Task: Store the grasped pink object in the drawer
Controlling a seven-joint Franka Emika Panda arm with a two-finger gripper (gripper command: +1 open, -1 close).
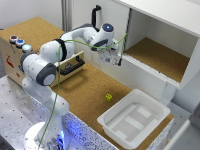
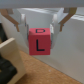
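Observation:
In the wrist view my gripper (image 2: pixel 41 31) is shut on the pink object (image 2: pixel 40 43), a reddish-pink block with black letters on its faces, held between the two pale fingers (image 2: pixel 60 19). In the exterior view the gripper (image 1: pixel 113 58) hangs above the cork surface, just in front of the white cabinet; the block is too small to make out there. The drawer (image 1: pixel 70 66), pale plywood with a long black bar handle (image 1: pixel 73 64), stands pulled out from the wooden box, partly hidden behind my arm, to the exterior view's left of the gripper.
A small yellow cube (image 1: pixel 108 97) lies on the cork. A white plastic tub (image 1: pixel 134 118) stands at the front right. The white cabinet (image 1: pixel 160 55) is open at the right. The wooden box (image 1: pixel 12 55) carries coloured buttons (image 1: pixel 20 43).

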